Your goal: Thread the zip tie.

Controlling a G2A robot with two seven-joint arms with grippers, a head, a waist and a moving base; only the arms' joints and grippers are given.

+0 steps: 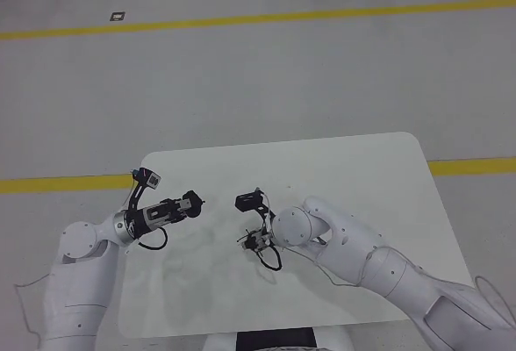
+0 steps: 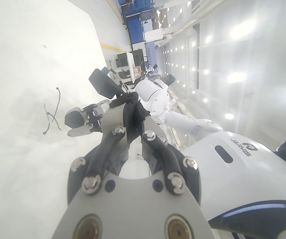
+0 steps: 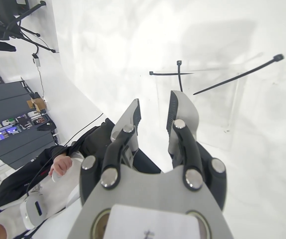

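Just beyond right tool [image 3: 155,99], zip ties [image 3: 165,74].

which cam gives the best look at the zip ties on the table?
Right wrist view: three black zip ties lie plain against the white table, two crossed, one beside them. The left wrist view shows them as thin lines farther off. In the top view they are too small to make out.

Bright, even overhead light, white table [image 1: 363,175] washed pale, hazy glare from ceiling lamps [image 2: 233,77] in the left wrist view, yellow floor line [image 1: 258,19] bowed at twelve o'clock.
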